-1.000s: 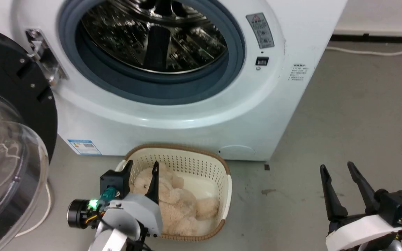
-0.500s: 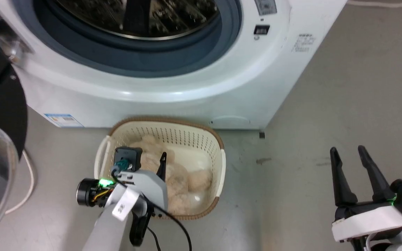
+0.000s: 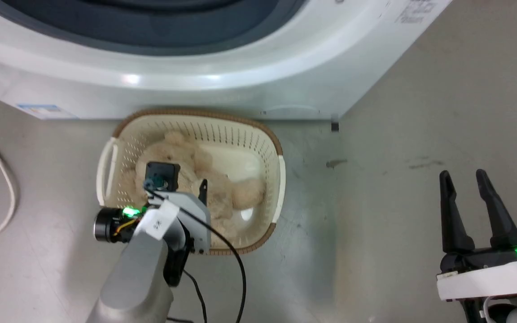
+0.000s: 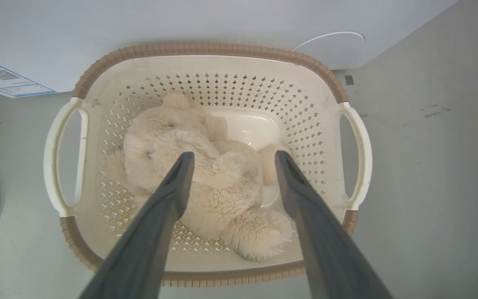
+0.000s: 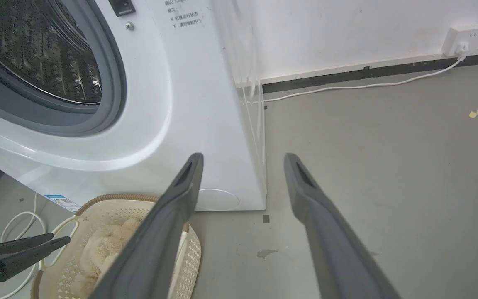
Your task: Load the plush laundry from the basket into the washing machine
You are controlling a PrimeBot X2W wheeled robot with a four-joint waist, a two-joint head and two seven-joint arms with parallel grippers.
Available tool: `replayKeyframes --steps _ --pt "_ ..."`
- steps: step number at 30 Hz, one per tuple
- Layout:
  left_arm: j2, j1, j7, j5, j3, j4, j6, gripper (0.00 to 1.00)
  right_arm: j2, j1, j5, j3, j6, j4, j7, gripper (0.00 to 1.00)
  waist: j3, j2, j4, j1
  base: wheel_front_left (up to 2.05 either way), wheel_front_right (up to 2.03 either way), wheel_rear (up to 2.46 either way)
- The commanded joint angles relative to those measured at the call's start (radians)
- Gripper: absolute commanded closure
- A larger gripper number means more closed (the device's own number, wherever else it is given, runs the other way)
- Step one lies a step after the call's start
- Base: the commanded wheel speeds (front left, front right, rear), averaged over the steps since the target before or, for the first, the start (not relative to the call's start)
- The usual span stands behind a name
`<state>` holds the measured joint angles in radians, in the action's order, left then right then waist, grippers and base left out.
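A: Item one: what do we list?
B: Beige plush teddy bear (image 4: 206,174), lying inside the cream basket (image 4: 206,49), which sits on the floor (image 3: 397,202) just in front of the washing machine (image 3: 240,85).
A: And our grippers?
B: Left gripper (image 4: 234,154): jaws spread wide over the bear, gripping nothing. Right gripper (image 3: 462,174): jaws wide apart, empty, over bare floor.

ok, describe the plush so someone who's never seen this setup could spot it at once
Find the big white washer. Right in front of its base sits an oval cream basket with a brown rim. The plush lies inside, across the basket's left and middle: fluffy beige fur with rounded limbs, against hard perforated plastic.
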<state>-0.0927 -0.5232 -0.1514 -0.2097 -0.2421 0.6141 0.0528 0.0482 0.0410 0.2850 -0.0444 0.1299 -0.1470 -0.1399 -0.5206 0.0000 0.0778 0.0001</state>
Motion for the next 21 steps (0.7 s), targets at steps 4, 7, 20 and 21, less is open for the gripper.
replayKeyframes --steps 4,7,20,21 --pt "-0.009 -0.069 -0.010 -0.028 -0.015 0.059 0.021 0.00 0.001 0.012 0.027 -0.004 0.000 -0.035 -0.017 0.00 -0.081 0.0000 0.005 -0.0001 0.00 0.00 0.00" --pt "-0.008 -0.102 -0.020 -0.045 -0.017 0.092 0.039 0.00 0.001 0.009 0.038 -0.005 0.000 -0.051 -0.023 0.00 -0.118 0.0000 0.005 -0.0001 0.00 0.00 0.00" --pt "0.003 -0.241 -0.032 -0.176 0.038 0.206 0.141 0.00 0.001 0.002 0.088 0.012 0.001 -0.096 -0.048 0.00 -0.248 0.0000 0.025 -0.0001 0.00 0.00 0.00" --pt "0.002 -0.252 -0.036 -0.180 0.036 0.216 0.147 0.00 0.001 0.002 0.093 0.015 0.001 -0.097 -0.050 0.00 -0.257 0.0000 0.029 -0.0001 0.00 0.00 0.00"
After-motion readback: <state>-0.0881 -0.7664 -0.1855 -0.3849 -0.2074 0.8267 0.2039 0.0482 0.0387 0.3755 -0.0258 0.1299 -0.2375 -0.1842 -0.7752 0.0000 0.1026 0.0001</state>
